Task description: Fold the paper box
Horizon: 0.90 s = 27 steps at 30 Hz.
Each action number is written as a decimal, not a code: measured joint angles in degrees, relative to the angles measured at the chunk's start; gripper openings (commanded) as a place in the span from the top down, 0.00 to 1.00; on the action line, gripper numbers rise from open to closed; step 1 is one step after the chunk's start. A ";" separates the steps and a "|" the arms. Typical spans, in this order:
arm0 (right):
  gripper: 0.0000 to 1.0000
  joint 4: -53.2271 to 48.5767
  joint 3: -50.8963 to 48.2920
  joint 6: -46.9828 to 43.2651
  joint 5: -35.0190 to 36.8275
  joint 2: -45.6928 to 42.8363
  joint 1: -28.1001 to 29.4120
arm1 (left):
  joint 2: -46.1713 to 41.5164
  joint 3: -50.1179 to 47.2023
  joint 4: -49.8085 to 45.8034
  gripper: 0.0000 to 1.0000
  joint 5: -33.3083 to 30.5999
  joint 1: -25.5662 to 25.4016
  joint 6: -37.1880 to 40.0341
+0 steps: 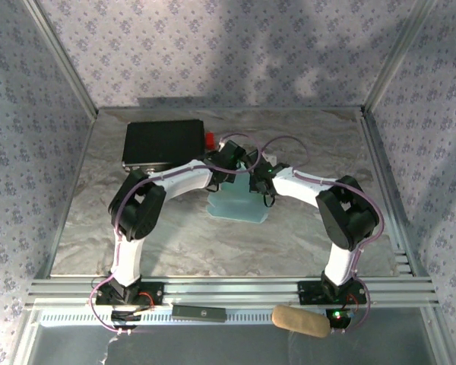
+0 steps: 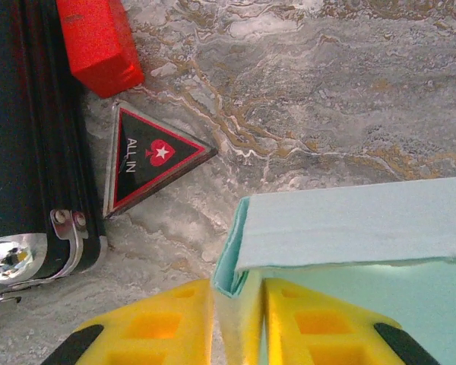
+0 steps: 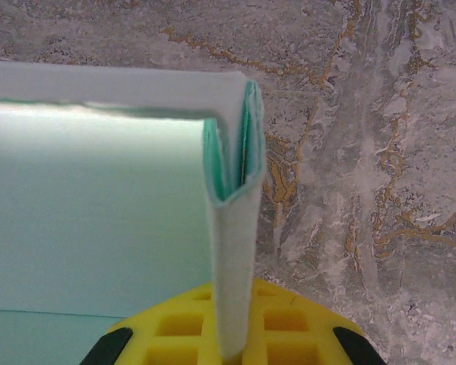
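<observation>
Left gripper [image 2: 238, 308] is part open around a paper box [image 1: 239, 205] wall and right gripper clamps another, mid-table [image 1: 289, 243]; it looks light and flimsy, so hold it near the creases.

Soft, even overhead light. Patchy shadows dapple the back wall [image 1: 228, 46]; a faint sheen lies on the table [image 1: 289, 236]. Wrist close-ups are bright, slightly soft at the bottom edge.

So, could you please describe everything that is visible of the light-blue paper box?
The paper box is pale light-blue thin card, matte, and only partly formed: a flat panel with walls folded upright, the card doubled at the corners. It sits on the marbled table, to the near right of the black case. The left gripper is part open around an upright wall at one corner, and the right gripper pinches another.
</observation>
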 measured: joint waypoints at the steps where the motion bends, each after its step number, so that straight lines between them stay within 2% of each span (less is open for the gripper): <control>1: 1.00 0.00 0.00 0.02 0.00 0.00 -0.02 | 0.11 0.02 0.31 0.77 0.00 0.02 0.00; 5: 1.00 -0.11 0.17 0.02 -0.04 0.11 -0.02 | 1.07 0.85 0.50 0.75 0.02 0.17 -0.02; 7: 1.00 -0.15 0.22 0.09 -0.02 0.17 -0.09 | 1.55 1.14 0.57 0.63 -0.15 0.24 -0.02; 9: 1.00 -0.52 0.37 0.13 0.07 0.20 -0.07 | 1.66 1.14 0.48 0.61 -0.52 0.28 -0.57; 20: 1.00 -1.18 1.07 0.15 0.20 0.70 -0.07 | 1.57 -1.11 3.21 0.91 4.66 1.31 -0.96; 25: 1.00 -1.40 1.22 0.20 0.20 0.81 0.04 | 1.57 -1.11 3.72 1.00 3.87 1.14 -1.95; 27: 1.00 -1.29 1.22 0.20 0.07 0.85 0.04 | 1.57 -1.11 3.58 1.00 3.37 1.14 -2.43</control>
